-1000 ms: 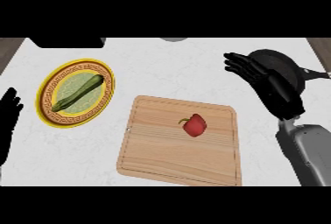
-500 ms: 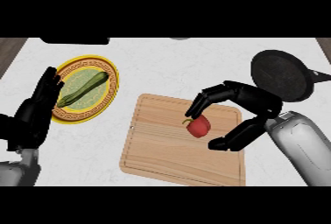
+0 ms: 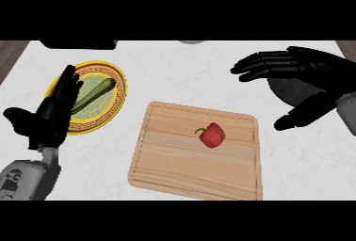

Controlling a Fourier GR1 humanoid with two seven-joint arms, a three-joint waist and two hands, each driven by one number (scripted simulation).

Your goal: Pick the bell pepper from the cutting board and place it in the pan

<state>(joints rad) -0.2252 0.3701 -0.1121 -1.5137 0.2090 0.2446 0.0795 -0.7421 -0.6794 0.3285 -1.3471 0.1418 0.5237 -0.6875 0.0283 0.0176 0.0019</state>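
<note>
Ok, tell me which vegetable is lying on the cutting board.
The red bell pepper, lying on the wooden cutting board. The green zucchini lies on the yellow plate instead.

- the bell pepper (image 3: 212,135) lies on the cutting board (image 3: 173,169), a little right of its middle.
- left of the board sits a plate (image 3: 115,101) holding what looks like a zucchini (image 3: 93,93).
- the pan (image 3: 292,89) sits right of the board, mostly hidden.

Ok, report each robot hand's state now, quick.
Left robot hand: open, fingers straight, holding nothing, at the view's left over the plate's edge.
Right robot hand: open, holding nothing, above the pan; the bell pepper lies on the cutting board.
</note>
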